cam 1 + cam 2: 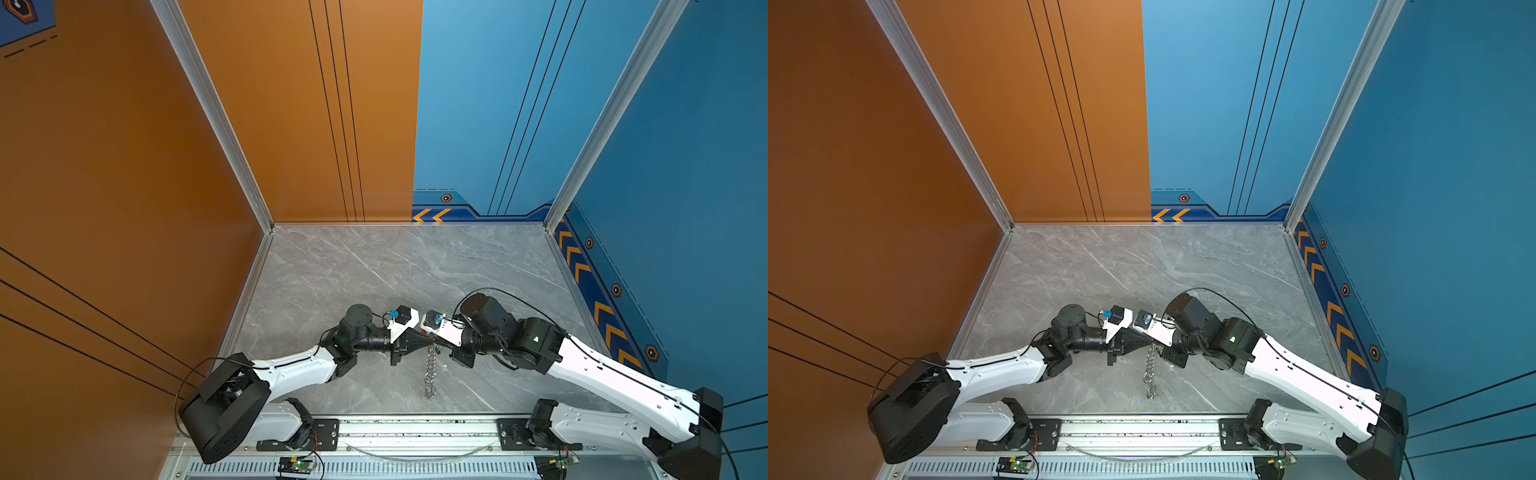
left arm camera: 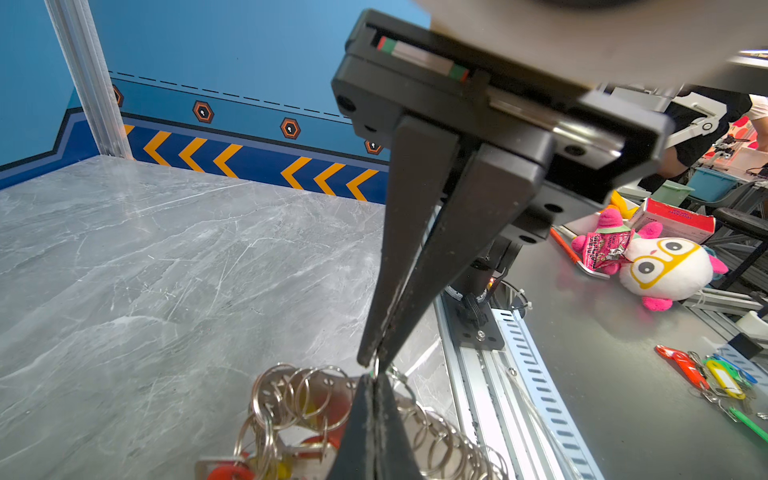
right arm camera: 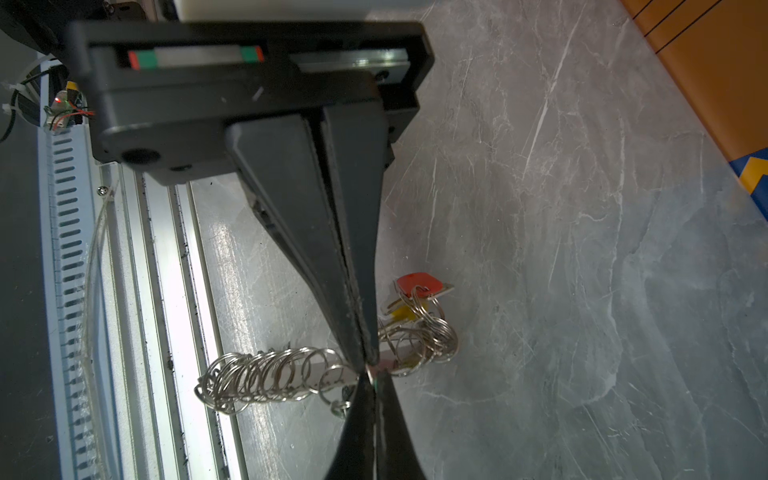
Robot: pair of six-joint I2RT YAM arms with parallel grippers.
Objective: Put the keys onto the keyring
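Observation:
The keyring (image 1: 430, 374) (image 1: 1149, 374) hangs above the grey table, a row of silver wire rings (image 3: 257, 376) along a flat strap. My left gripper (image 1: 428, 338) (image 2: 374, 376) and right gripper (image 1: 436, 341) (image 3: 371, 376) meet tip to tip above its far end. Both are shut, and each pinches the same wire ring (image 2: 376, 368) from opposite sides. Keys with a red tag (image 3: 419, 284) and a yellow tag (image 3: 405, 311) hang in the ring cluster just beyond the tips. A speck of green shows at the right gripper's tips; what it belongs to I cannot tell.
An aluminium rail (image 1: 415, 430) runs along the table's near edge, close to the keyring's near end. Orange and blue walls enclose the other three sides. Outside the cell, a bunch of coloured key tags (image 2: 715, 374) and a plush toy (image 2: 660, 270) lie on another surface.

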